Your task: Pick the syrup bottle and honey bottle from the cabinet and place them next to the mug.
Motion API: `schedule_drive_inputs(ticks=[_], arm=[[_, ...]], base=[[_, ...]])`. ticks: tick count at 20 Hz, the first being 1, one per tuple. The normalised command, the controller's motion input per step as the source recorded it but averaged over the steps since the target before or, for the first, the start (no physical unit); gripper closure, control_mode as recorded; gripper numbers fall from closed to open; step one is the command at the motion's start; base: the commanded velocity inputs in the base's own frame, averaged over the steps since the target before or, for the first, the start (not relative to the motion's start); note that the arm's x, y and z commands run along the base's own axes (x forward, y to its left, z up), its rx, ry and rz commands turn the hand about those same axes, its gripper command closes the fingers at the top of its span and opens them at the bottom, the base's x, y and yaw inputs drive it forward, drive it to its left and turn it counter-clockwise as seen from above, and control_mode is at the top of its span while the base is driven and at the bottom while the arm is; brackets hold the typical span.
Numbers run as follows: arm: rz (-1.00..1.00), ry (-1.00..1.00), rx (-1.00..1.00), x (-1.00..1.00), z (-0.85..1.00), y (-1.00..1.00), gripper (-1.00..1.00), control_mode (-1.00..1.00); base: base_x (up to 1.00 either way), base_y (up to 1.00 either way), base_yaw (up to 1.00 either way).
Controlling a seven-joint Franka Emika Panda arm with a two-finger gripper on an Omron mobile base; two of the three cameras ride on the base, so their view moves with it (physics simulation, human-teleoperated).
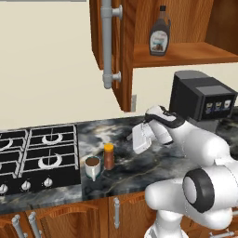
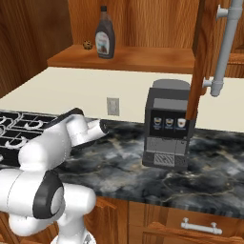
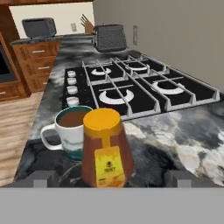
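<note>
cabinet (image 1: 186, 51): syrup bottle (image 1: 159, 32) | counter (image 1: 186, 153): honey bottle (image 1: 109, 156) beside mug (image 1: 93, 166)

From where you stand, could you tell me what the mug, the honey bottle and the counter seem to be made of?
The mug looks like glazed ceramic: smooth pale wall, soft sheen. The honey bottle looks like clear plastic or glass, reddish-brown through the wall, with a matte orange-yellow cap. The counter looks like polished dark marble, veined in grey.

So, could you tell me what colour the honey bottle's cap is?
Orange-yellow; the honey bottle shows best in the hand view.
</note>
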Motion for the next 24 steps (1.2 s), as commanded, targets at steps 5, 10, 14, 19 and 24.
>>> schedule_drive_inputs(ticks=[5,10,14,19,24], arm=[[-0.06,0.0,0.05,-0.2,0.82,-0.25,-1.0,-1.0],[-0.08,0.0,0.04,-0.26,0.96,-0.18,-1.0,-1.0],[-0.15,0.01,0.04,-0.39,1.0,-0.23,-1.0,-1.0],[-0.23,0.03,0.07,-0.58,0.86,-0.3,-1.0,-1.0],[-0.31,0.06,0.08,-0.71,0.8,-0.33,-1.0,-1.0]], base=[[0.0,0.0,0.0],[0.0,0.0,0.0],[0.0,0.0,0.0],[0.0,0.0,0.0],[0.0,0.0,0.0]])
